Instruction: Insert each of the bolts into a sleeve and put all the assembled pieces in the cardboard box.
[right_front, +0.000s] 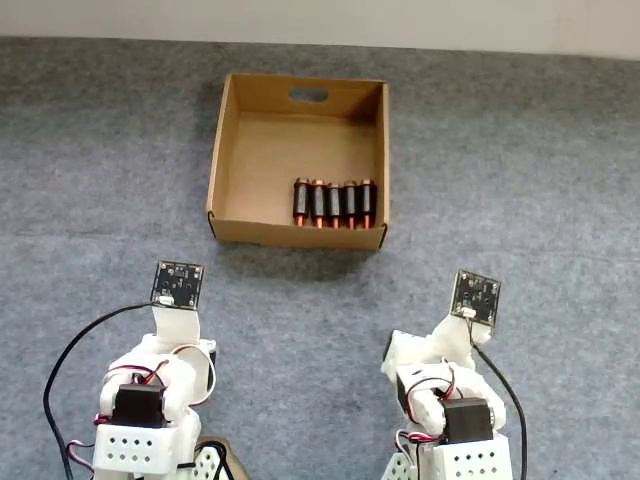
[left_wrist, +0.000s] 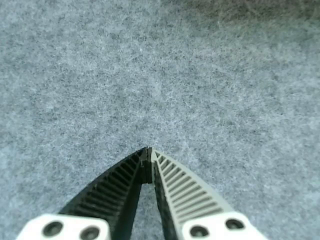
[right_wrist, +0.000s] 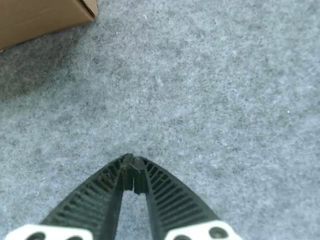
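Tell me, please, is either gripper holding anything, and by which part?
Nothing is held: the left gripper and the right gripper are both shut, empty.

In the right wrist view, the picture's edge cuts off the cardboard box; one corner and part of a wall remain. In the high view, the five pieces in the box are too small to tell bolt from sleeve, or how far each bolt is seated. The lower edge of the high view cuts off the bases of the left arm and the right arm. A dark object beside the left arm's base is also cut off there; its kind cannot be told.
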